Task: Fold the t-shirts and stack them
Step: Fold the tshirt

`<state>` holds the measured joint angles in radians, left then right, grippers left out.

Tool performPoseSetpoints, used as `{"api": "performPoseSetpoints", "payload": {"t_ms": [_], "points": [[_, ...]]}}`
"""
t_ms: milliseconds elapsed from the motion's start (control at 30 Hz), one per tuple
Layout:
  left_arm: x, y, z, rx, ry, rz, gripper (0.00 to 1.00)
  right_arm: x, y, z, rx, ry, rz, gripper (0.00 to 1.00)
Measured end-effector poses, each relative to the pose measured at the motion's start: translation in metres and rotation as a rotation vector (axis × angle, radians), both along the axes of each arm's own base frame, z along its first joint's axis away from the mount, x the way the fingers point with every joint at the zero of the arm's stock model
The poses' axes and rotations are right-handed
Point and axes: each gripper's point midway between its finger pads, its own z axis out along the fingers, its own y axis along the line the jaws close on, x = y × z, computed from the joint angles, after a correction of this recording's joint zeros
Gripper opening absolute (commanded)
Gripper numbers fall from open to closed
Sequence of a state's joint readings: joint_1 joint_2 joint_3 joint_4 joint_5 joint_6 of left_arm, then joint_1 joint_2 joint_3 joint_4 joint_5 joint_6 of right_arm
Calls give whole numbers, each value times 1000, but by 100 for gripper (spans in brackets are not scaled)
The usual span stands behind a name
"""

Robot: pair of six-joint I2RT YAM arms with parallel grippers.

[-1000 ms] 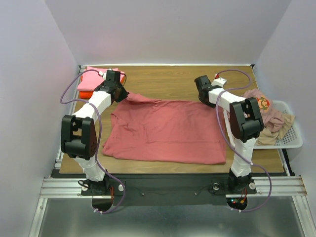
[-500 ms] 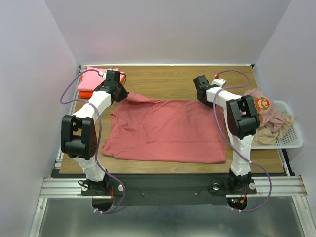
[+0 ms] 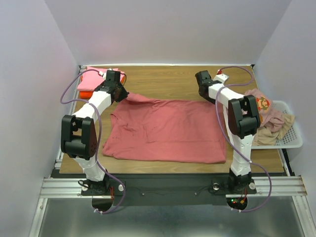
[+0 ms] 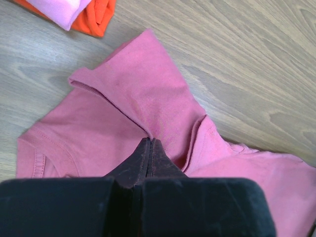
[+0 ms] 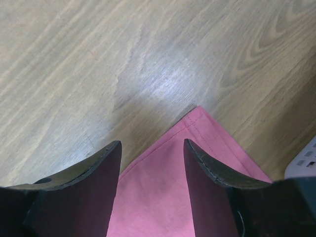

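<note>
hidden: the left gripper (image 4: 149, 142) covers the fold of the red shirt (image 4: 148, 103) it pinches | cut off: the wrist cameras see only corners of the orange shirt (image 4: 98, 16) and the basket (image 5: 305, 159) | unclear: we cannot tell the heaped shirts (image 3: 270, 122) apart

Rose-red t-shirt (image 3: 165, 131), spread flat, far-left sleeve rumpled

Top camera sits high at the near edge, looking down over the whole table (image 3: 168, 79). Both wrist cameras point down, very close to its surface. All three share the red shirt (image 3: 168, 131), each wrist view showing one far corner.
</note>
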<state>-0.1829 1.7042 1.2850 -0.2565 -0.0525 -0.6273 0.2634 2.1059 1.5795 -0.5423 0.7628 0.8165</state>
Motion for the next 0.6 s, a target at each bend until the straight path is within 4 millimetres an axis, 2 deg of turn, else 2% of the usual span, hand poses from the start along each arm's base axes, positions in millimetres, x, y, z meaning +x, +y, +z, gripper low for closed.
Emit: {"api": "performPoseSetpoints", "payload": {"t_ms": [200, 267, 367, 400, 600], "points": [[0, 0, 0, 0, 0, -1, 0, -3, -3, -24, -6, 47, -7, 59], [0, 0, 0, 0, 0, -2, 0, -2, -4, -25, -8, 43, -12, 59], [0, 0, 0, -1, 0, -2, 0, -2, -5, -25, -4, 41, -16, 52], [0, 0, 0, -1, -1, -3, 0, -1, -4, -25, 1, 40, -16, 46], [0, -1, 0, -2, -2, -3, 0, -2, -3, -28, 23, 15, -25, 28]]}}
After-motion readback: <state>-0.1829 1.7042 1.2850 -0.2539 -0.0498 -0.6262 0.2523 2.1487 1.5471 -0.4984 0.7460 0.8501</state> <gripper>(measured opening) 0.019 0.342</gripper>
